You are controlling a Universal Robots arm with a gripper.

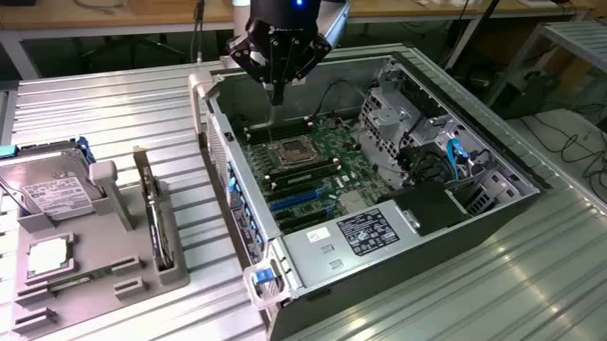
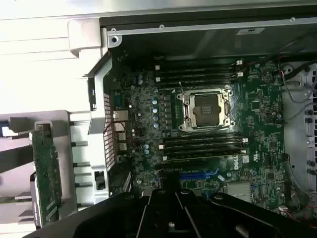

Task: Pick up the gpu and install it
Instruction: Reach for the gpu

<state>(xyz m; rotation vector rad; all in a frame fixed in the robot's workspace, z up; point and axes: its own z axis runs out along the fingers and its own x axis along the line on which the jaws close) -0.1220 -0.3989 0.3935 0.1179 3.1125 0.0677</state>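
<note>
The gpu (image 1: 152,207) stands on edge in a slot of the grey holder (image 1: 114,284), on the exterior view's left, outside the computer. In the wrist view the gpu (image 2: 46,174) is a thin green-faced card with a pale strip at one end. My gripper (image 1: 277,94) hangs over the far end of the open computer case (image 1: 227,163), above the motherboard (image 1: 313,167), well away from the gpu. Its fingers (image 2: 159,201) are pressed together with nothing between them.
The motherboard has an empty CPU socket (image 2: 205,109), black memory slots (image 2: 203,145) and blue card slots (image 1: 298,199). A silver hard drive (image 1: 52,192) and a small square chip (image 1: 45,257) also sit in the holder. A power supply (image 1: 365,231) lies along the case's near side, and a drive cage is on its right.
</note>
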